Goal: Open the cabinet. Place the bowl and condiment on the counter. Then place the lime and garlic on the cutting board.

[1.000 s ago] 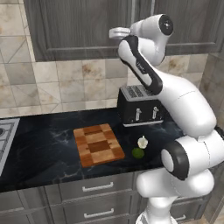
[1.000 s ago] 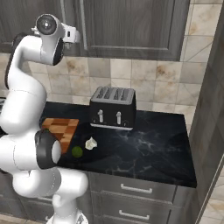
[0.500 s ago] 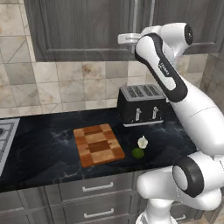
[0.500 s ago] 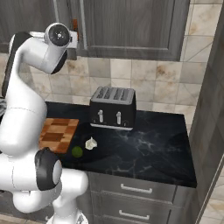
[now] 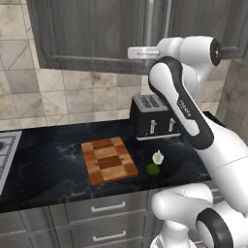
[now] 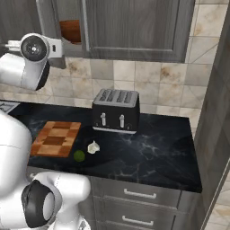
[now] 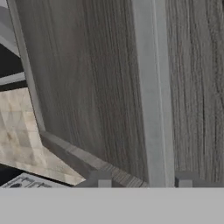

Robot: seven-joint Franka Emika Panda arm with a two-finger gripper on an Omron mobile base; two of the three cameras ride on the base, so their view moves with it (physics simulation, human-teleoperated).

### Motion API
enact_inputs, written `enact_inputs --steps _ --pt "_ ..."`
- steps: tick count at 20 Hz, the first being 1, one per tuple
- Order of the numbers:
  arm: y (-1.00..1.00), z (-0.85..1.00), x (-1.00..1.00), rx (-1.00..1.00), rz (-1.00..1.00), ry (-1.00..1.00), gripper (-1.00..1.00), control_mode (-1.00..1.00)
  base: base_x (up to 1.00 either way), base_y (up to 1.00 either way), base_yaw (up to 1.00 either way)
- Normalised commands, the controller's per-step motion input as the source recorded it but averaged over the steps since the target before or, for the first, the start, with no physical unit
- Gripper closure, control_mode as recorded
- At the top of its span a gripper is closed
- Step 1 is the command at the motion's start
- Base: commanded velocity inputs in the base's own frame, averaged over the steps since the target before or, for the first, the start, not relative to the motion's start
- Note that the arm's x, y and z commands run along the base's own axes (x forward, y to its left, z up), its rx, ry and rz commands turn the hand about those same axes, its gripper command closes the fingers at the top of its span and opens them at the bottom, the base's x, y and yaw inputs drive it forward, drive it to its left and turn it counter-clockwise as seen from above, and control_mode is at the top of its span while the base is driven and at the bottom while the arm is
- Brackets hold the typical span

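Count, fruit and bulb: one lime [image 5: 153,169], one garlic [image 5: 158,157].
Count, other: one board [image 5: 108,160], one toaster [image 5: 152,116], one bowl [image 6: 71,30]; two bars [image 5: 149,24] side by side on the cabinet [image 5: 87,34].
End effector: the end effector [image 7: 141,179] is up at the cabinet with its jaws apart and astride one bar. In the hand view a gap shows between the bar and the left fingertip [image 7: 99,179]. The other tip sits close, and it is hard to say whether it touches.
Bar axis: the long axis runs 12 to 6 o'clock, in both the left base view and the hand view.
Cabinet: it hangs above the desk [image 5: 48,160]. In the right base view one door stands ajar.
Bowl: it is inside the cabinet, a reddish-brown sliver seen through the gap.
Board: it lies flat on the desk, long axis roughly 11 to 5 o'clock in the left base view.
Lime: it is on the desk at 4 o'clock from the board, just off its corner.
Garlic: it is on the desk at 1 o'clock from the lime, just beside it, with its pointed top toward 12.
Toaster: it stands at 1 o'clock from the board, against the tiled wall.
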Motion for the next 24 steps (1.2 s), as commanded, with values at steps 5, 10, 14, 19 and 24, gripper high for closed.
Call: enact_inputs --steps 5,10,14,19,24 --pt "1.0 -0.03 -0.85 -0.01 -0.08 0.0 1.0 -1.0 0.0 0.0 0.0" --pt "1.0 -0.12 -0.57 -0.07 -0.13 0.0 1.0 -1.0 0.0 0.0 0.0" --pt "1.0 -0.2 -0.14 -0.13 -0.2 0.02 1.0 -1.0 0.0 0.0 0.0" --pt "1.0 -0.26 -0.01 -0.12 -0.19 0.01 1.0 -1.0 0.0 0.0 0.0" --pt "1.0 -0.18 0.0 -0.05 -0.13 0.01 1.0 -1.0 0.0 0.0 0.0"
